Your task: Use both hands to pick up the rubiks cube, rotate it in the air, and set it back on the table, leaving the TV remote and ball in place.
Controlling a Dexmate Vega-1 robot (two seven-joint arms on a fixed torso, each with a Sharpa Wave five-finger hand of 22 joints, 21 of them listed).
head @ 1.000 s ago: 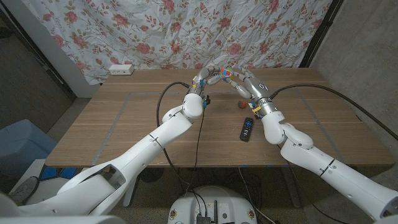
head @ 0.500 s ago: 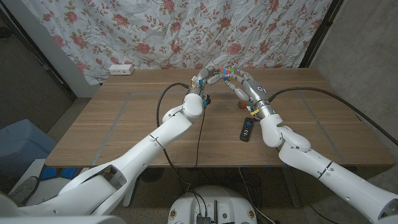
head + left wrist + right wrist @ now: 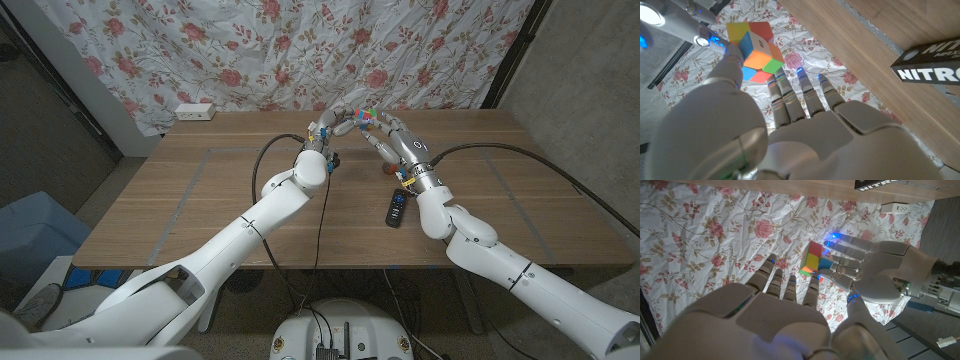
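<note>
The rubiks cube hangs in the air above the table's far side, squeezed between the fingertips of my left hand. In the left wrist view the cube sits beyond my left hand, with a right-hand finger against its side. Seen from the right wrist, the cube lies against the left hand, just past my right hand's fingertips. The black TV remote lies on the table under my right forearm. The small reddish ball peeks out beside my right wrist.
A white power strip sits at the table's far left edge before the flowered curtain. A black box lettered NITRO rests on the wooden table. A black cable runs along my left arm.
The cube has hardly moved between the hands. My right forearm has swung a bit towards the picture's left. Remote and ball have stayed put.
</note>
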